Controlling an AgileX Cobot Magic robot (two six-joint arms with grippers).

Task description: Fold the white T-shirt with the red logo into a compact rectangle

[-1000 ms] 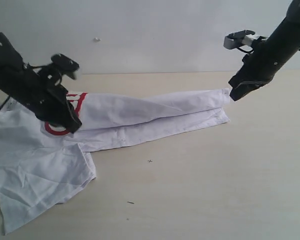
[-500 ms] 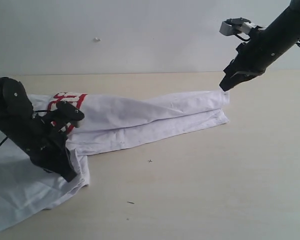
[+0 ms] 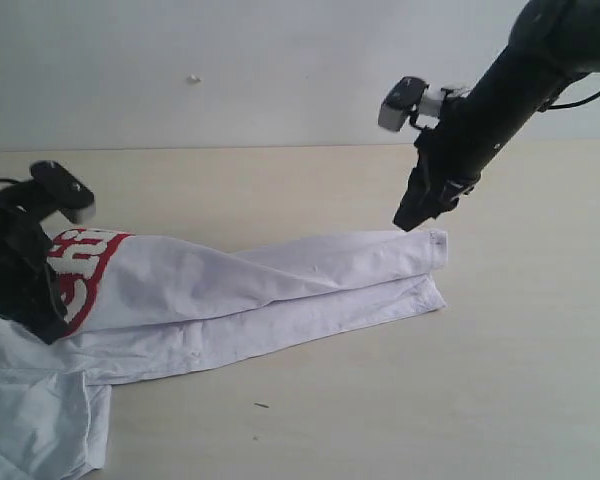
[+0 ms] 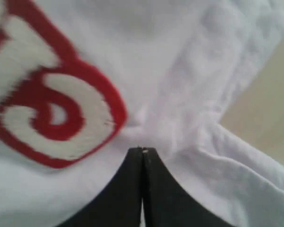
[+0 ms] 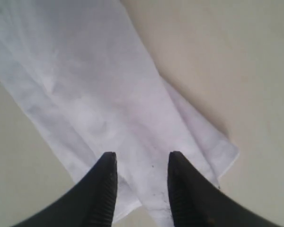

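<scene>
White cotton lies in a long band across the left and middle of the table [image 3: 510, 380]: the white T-shirt [image 3: 280, 290] is doubled lengthwise, one layer stacked on another, with its narrow end squared off near the table's middle. The red logo [image 3: 78, 270] shows at the band's left end, partly wrapped over the fold. A looser flap of the shirt spreads flat and wrinkled toward the near left corner, outside the band.

By my reading, the lengthwise folds are largely made but untidy, and the crosswise folds that would shorten the band into a compact rectangle are not yet done; the loose flap also needs tucking in.

At the logo end, the left gripper [image 3: 48, 322] is clenched, and the wrist view shows cloth puckering into its closed tips, so it appears to pinch the shirt. The right gripper [image 3: 410, 215] hovers just above the narrow end with its jaws parted and nothing between them.

Around the shirt, the table carries only a few dark specks [image 3: 261, 405], and a plain wall [image 3: 280, 70] rises behind its far edge. Nothing blocks either arm.
</scene>
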